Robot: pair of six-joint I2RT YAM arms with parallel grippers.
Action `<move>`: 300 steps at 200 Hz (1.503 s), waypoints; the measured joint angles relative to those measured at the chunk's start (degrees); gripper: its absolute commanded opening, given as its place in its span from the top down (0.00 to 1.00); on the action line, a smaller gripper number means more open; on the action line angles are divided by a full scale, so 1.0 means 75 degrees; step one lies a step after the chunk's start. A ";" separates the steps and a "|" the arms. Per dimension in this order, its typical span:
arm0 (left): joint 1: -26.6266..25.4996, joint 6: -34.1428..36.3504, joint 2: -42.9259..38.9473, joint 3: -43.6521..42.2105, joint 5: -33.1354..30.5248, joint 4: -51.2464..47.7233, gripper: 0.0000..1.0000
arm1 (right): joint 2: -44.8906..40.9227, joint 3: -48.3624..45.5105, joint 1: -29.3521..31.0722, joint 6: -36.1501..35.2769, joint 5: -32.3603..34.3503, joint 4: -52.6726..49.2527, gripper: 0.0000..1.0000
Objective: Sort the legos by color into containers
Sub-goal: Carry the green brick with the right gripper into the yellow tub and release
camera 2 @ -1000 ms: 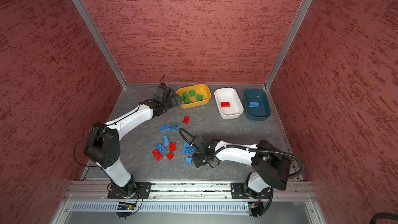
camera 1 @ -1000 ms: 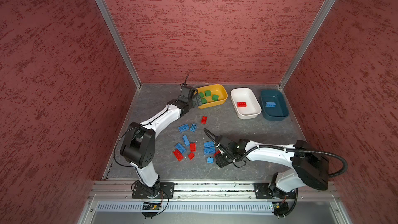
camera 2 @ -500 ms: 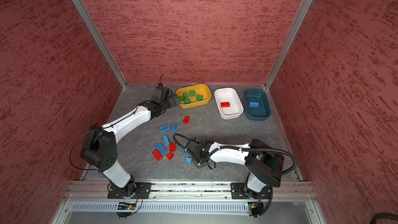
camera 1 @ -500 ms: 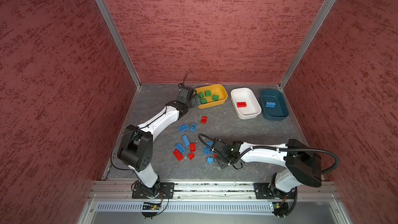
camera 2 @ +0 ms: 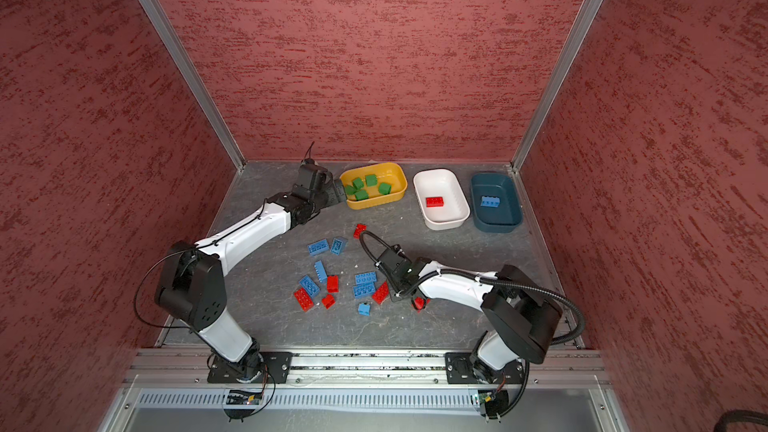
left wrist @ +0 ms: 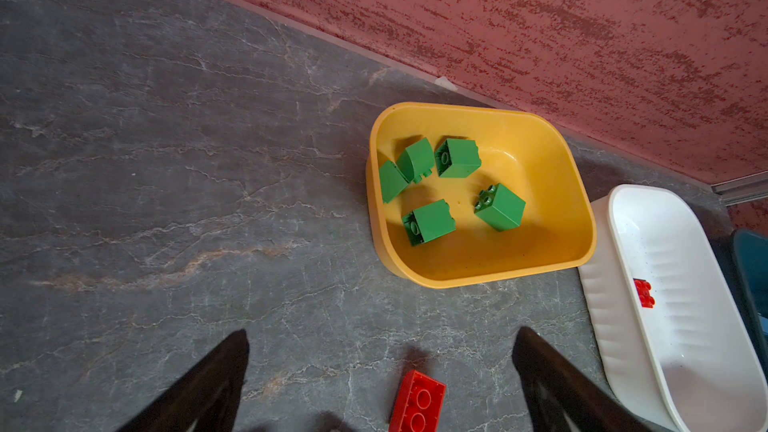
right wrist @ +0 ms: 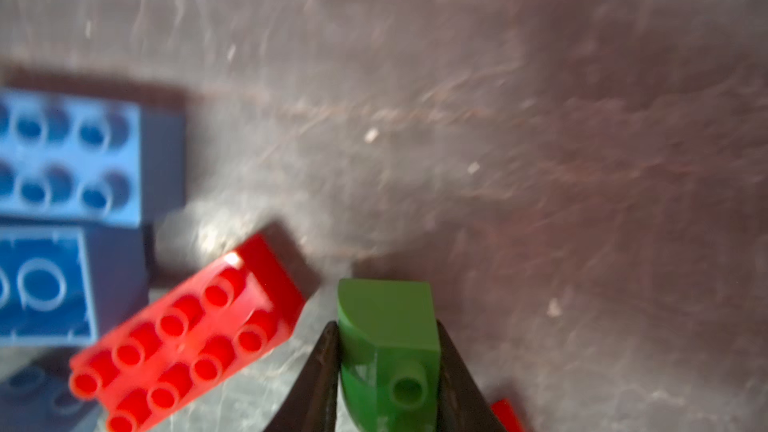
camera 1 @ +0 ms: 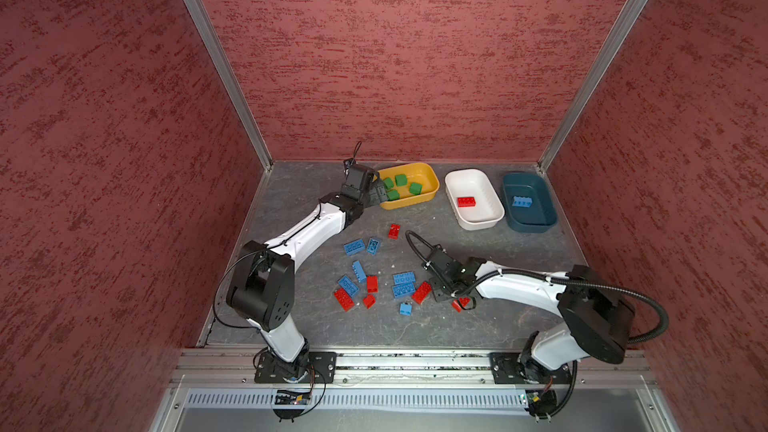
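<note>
Left hand (left wrist: 380,347): hovering wide open and empty, just beside the yellow tub (left wrist: 540,268).
Right hand (right wrist: 386,328): pinching a green lego (right wrist: 386,313) low over the tabletop (camera 1: 478,326).
Yellow tub: holding five green legos (left wrist: 457,157).
White tub (camera 1: 478,222): carrying one red lego (camera 1: 466,201).
Teal tub (camera 1: 532,226): carrying one blue lego (camera 1: 522,201).
Loose legos (camera 1: 403,278): red and blue, lying scattered mid-tabletop.

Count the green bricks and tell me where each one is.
6. Five green bricks lie in the yellow tub. The sixth brick is pinched in the right gripper just above the table. Others may be hidden beneath the right arm.
</note>
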 measured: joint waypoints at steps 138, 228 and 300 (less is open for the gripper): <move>0.0093 -0.0207 -0.0711 -0.0915 -0.0111 -0.0848 0.01 | 0.2104 0.3398 -0.2527 -0.1810 -0.0959 0.3188 0.72; 0.0423 -0.0562 -0.1818 -0.1935 -0.0294 -0.1623 0.00 | 0.5042 0.6965 -0.3363 -0.1888 -0.1574 0.3500 0.62; 0.0420 -0.0568 -0.1638 -0.1935 -0.0242 -0.1842 0.01 | 0.6094 0.8620 -0.3398 -0.1667 -0.1684 0.2634 0.23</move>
